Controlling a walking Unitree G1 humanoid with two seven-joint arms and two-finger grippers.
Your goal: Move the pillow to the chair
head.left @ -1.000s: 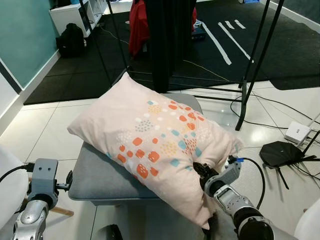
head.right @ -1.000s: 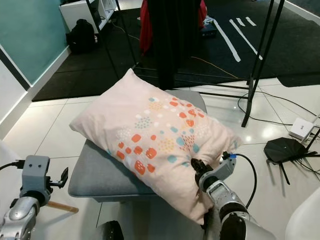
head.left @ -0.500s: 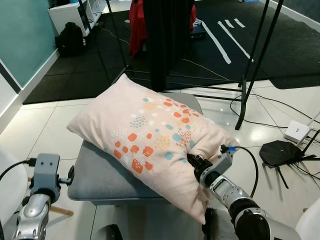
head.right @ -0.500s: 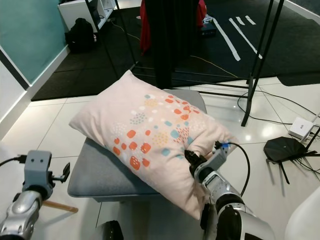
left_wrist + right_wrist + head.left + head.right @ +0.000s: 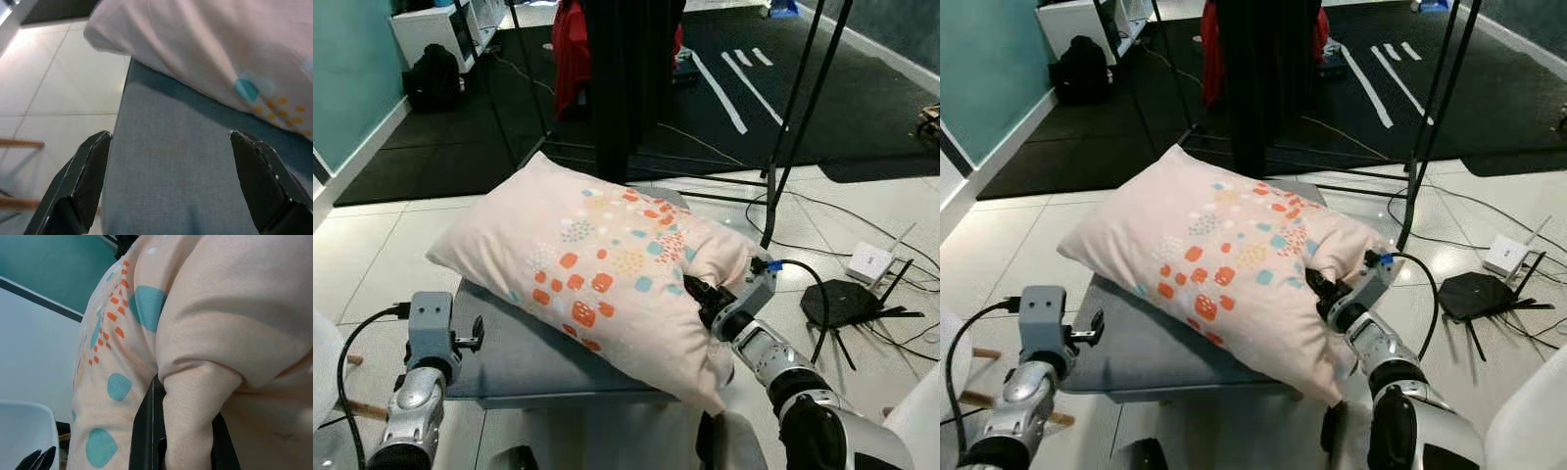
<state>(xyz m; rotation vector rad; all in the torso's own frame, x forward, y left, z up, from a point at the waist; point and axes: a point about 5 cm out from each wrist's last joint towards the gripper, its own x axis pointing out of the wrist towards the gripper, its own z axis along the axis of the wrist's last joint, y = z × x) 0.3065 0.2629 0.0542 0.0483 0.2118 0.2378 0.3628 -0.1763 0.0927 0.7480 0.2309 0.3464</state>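
Note:
A pale pink pillow [image 5: 597, 264] with orange and teal spots lies across a grey cushioned chair seat [image 5: 519, 348], its near right corner hanging over the seat's edge. My right gripper [image 5: 697, 297] is shut on a fold of the pillow [image 5: 195, 396] at its right side, and the cloth bunches between the black fingers [image 5: 144, 431]. My left gripper [image 5: 171, 181] hovers open over the bare grey seat [image 5: 166, 161] near its left front edge, a little short of the pillow [image 5: 220, 54]. Its wrist [image 5: 433, 328] shows low at the left.
Black stand legs [image 5: 783, 137] and cables run over the tiled floor behind and to the right. A black router [image 5: 847, 304] and a white box [image 5: 869, 262] lie on the floor at the right. A white chair edge [image 5: 1538, 421] sits at the lower right.
My right gripper has lifted the pillow's right side, bunching it. The left arm has come forward toward the seat. The camera has shifted.

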